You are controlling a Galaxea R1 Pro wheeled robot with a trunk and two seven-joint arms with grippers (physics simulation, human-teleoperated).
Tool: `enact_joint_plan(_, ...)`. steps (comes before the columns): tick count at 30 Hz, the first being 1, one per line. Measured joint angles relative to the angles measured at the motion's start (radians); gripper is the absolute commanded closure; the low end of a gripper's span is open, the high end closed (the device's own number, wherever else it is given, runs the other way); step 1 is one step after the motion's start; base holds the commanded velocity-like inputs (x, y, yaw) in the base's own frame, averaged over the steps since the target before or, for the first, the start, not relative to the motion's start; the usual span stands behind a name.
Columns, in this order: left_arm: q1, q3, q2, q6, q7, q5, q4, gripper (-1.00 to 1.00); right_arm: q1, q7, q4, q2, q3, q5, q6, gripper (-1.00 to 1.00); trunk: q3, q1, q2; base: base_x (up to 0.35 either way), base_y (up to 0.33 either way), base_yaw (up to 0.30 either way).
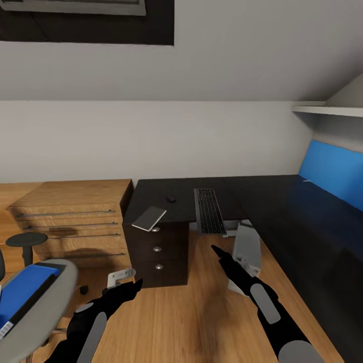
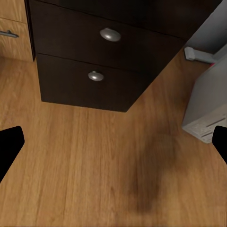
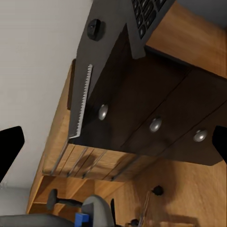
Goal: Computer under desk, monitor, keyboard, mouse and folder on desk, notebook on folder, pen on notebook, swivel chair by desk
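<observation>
Swivel chair (image 1: 43, 302) sits well left of the desk (image 1: 282, 201), grey seat w/ the blue folder (image 1: 22, 292) lying flat on it. Behind it, a light-wood cabinet (image 1: 75, 217) stands just beside the desk's left end, touching or nearly so. Left gripper (image 1: 132, 286) hangs low over the wood floor (image 2: 94, 165) in front of the desk's drawer unit (image 1: 157, 252); in the left wrist view the fingertips (image 2: 9, 146) are spread wide w/ nothing between them. On the desk's left end, above the drawers, the notebook (image 1: 149, 218) lies tilted w/ a corner hanging past the front edge; the mouse (image 1: 171, 198) is a bit further back, apart from it. Keyboard (image 1: 209, 210) lies right of the mouse, lengthwise front to back, its near end poking over the desk edge. Right gripper (image 1: 218, 250) is held up in front of the desk, just below the keyboard's near end; right wrist view shows its fingertips (image 3: 10, 146) wide apart, empty. Computer (image 1: 247, 249) stands tilted on the floor at the desk's inner corner, partly under the top. Can't make out the monitor or pen.
</observation>
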Motion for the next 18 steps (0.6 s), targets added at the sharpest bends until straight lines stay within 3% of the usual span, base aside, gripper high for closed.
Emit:
enact_joint_plan(12, 0.000, 0.000, 0.000, 0.000, 0.000, -0.001, 0.000, -1.00, 0.000, 0.000, 0.002, 0.007, -0.001, -0.031, -0.014, -1.00, -0.038, 0.046, -0.084, 0.000, 0.000, 0.000)
enact_joint_plan(15, 0.000, 0.000, 0.000, 0.000, 0.000, -0.001, 0.000, -1.00, 0.000, 0.000, 0.003, 0.007, -0.009, -0.059, -0.015, -1.00, -0.047, 0.058, -0.105, 0.000, 0.000, 0.000)
enact_joint_plan(16, 0.000, 0.000, 0.000, 0.000, 0.000, -0.001, 0.000, -1.00, 0.000, -0.001, 0.005, 0.006, -0.022, -0.098, -0.016, -1.00, -0.050, 0.061, -0.112, 0.000, 0.000, 0.000)
enact_joint_plan(17, 0.000, 0.000, 0.000, 0.000, 0.000, -0.001, 0.000, -1.00, 0.000, -0.001, 0.026, 0.004, -0.050, -0.185, -0.014, -1.00, -0.053, 0.065, -0.119, 0.000, 0.000, 0.000)
enact_joint_plan(18, 0.000, 0.000, 0.000, 0.000, 0.000, 0.000, 0.000, -1.00, 0.000, -0.001, 0.033, 0.003, -0.055, -0.205, -0.014, -1.00, -0.056, 0.069, -0.126, 0.000, 0.000, 0.000)
